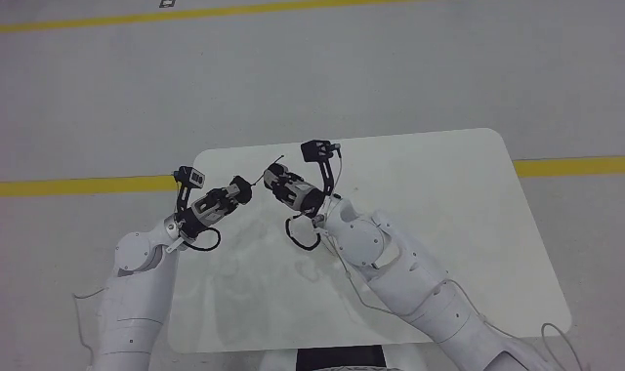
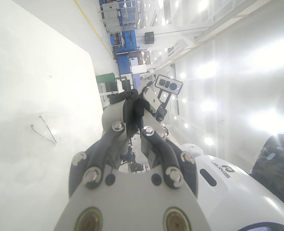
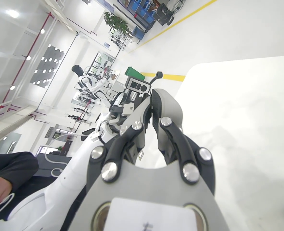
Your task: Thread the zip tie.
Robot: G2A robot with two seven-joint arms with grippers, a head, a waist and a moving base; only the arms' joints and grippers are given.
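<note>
The right pincer grips the zip tie, mostly hidden.

The zip tie is black. The surface is plain white. The left claw and right claw are both grey, with black linkages, shiny silver bolts and black ribbed pads. The floor is pale grey, crossed by yellow lines.

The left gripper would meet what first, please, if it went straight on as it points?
Probably the right gripper, shut on the zip tie, just ahead tip to tip; depth is unclear.
</note>
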